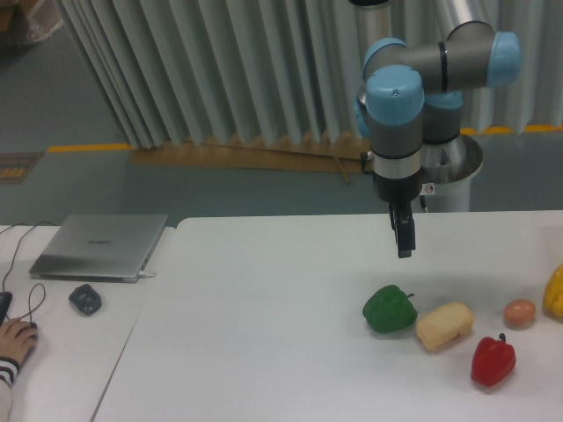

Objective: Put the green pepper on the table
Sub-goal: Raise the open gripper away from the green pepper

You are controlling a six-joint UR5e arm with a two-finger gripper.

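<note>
The green pepper (389, 309) lies on the white table (264, 334), right of centre, stem up, touching nothing but the bread-like piece beside it. My gripper (404, 250) hangs above and slightly behind the pepper, well clear of it, pointing down. I see it edge-on as one narrow dark bar, so the gap between its fingers is hidden. Nothing hangs from it.
A pale bread roll (444, 325) sits right against the pepper. Further right are a red pepper (493, 360), a small brown egg-like ball (520, 312) and a yellow pepper (555, 293) at the edge. On the left desk are a laptop (101, 246), a mouse (85, 299) and a person's hand (16, 338).
</note>
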